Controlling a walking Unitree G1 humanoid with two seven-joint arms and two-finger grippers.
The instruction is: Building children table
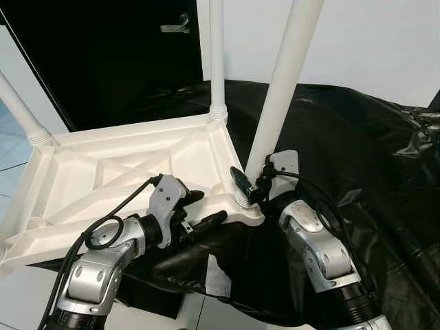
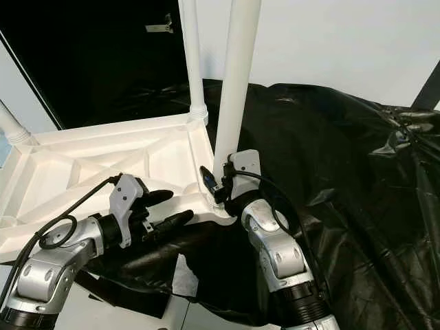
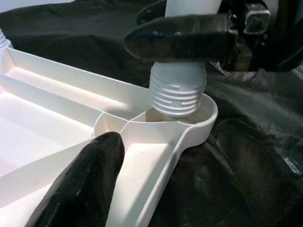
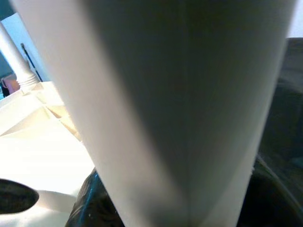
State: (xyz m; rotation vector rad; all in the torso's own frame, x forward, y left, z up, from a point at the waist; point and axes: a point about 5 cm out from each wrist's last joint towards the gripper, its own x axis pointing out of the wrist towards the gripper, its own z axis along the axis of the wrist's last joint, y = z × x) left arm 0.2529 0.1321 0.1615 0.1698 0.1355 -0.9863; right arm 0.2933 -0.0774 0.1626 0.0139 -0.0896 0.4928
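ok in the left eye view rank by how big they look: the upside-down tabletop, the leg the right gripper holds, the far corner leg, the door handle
1. tabletop
2. held leg, in the right gripper; it is nearer, which adds to its size
3. far corner leg, thinner-looking
4. door handle, smallest

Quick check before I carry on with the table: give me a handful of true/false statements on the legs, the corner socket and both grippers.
1. The tabletop lies upside down, ribbed underside up. True.
2. The right gripper is shut on the leg just above its threaded end. True.
3. That leg is screwed fully home in the corner socket. False: the left wrist view shows its threads exposed above the socket, and the leg leans.
4. The left gripper holds a loose leg. False: its fingers are open at the tabletop's near corner.
5. The far corner leg stands upright in its socket. True.
6. The tabletop rests on a bare wooden floor. False: black plastic sheeting lies beneath it.
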